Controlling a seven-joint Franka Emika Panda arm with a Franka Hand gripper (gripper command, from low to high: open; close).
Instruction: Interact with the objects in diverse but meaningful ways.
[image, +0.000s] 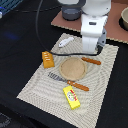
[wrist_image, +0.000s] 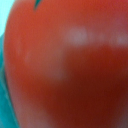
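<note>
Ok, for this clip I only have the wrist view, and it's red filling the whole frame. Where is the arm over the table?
Observer: The gripper hangs over the far part of a striped placemat, just beyond a round wooden plate.
Operator: Is the red thing gripped?
Observer: It looks like the tomato, but in the exterior view the arm hides it, so I cannot tell whether the gripper is shut on it.
Operator: What else is on the mat?
Observer: A bread loaf lies to the exterior view's left of the plate, a white fish beside the arm, and a yellow packet at the near edge.
</note>
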